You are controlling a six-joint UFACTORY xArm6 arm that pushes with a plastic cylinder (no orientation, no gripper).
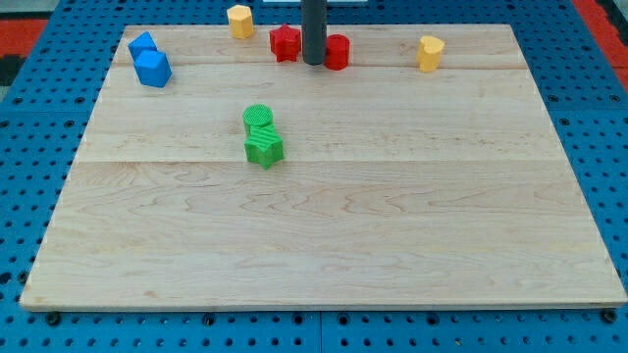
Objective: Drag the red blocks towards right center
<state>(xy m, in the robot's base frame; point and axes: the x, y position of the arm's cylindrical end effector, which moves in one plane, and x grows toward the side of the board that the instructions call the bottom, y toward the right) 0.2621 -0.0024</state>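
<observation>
my tip (313, 63) stands between the two red blocks (286, 43) (337, 52) near the board's top edge, holding nothing. they look light, hard and slippery; push each from its left face.

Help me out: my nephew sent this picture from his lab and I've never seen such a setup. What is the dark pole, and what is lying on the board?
The dark pole is the end of a robot arm; it has no hand. Its lower end, my tip, slides on the wooden board and pushes blocks. One camera looks down at the board. My tip sits between two red blocks near the view's top. Also there: two yellow blocks, two blue blocks at the top left, two green blocks close together. Nothing is held.
</observation>
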